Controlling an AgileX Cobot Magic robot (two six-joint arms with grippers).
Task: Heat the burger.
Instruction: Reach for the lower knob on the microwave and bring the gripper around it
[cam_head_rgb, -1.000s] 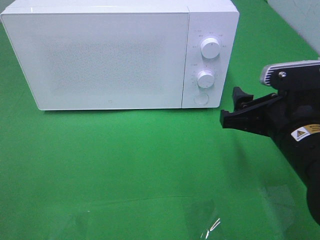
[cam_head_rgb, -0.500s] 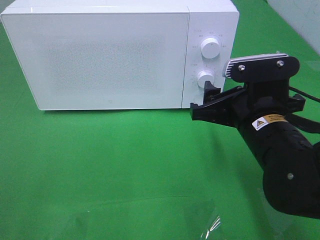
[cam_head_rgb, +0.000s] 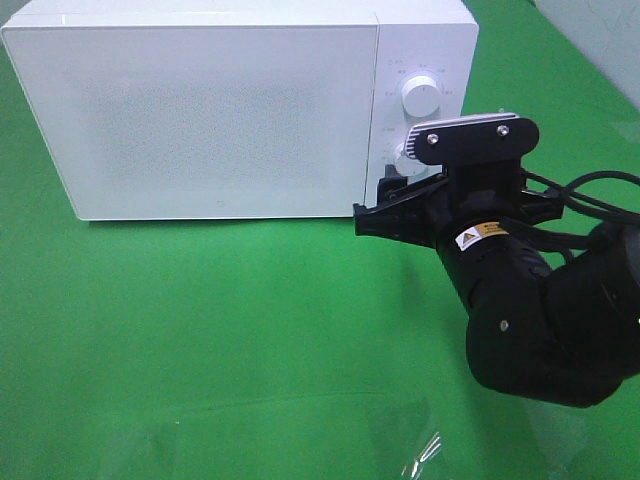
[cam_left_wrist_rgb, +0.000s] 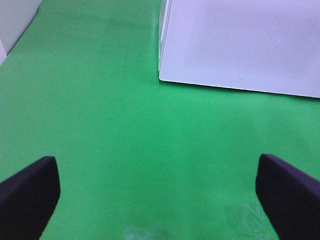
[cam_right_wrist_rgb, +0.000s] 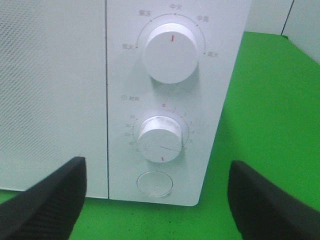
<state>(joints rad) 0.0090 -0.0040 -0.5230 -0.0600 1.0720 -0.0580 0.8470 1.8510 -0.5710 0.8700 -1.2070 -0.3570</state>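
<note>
The right gripper (cam_head_rgb: 378, 203) stands wide open and empty at the microwave (cam_head_rgb: 200, 110) panel. The burger is out of view, and the door (cam_head_rgb: 190, 115) is shut. Best to centre both jaws on the lower knob (cam_right_wrist_rgb: 160, 140), close squarely, then turn gently. The left gripper (cam_left_wrist_rgb: 159, 195) is open and empty.

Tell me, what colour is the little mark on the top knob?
Red, on a white knob; clearest in the right wrist view.

A white microwave (cam_head_rgb: 200, 110), its door speckled with fine grey dots, fills the upper left on bright green cloth (cam_head_rgb: 200, 330); red marks tip its white dials (cam_right_wrist_rgb: 171, 54); the arm (cam_head_rgb: 520, 320) at right is black.
</note>
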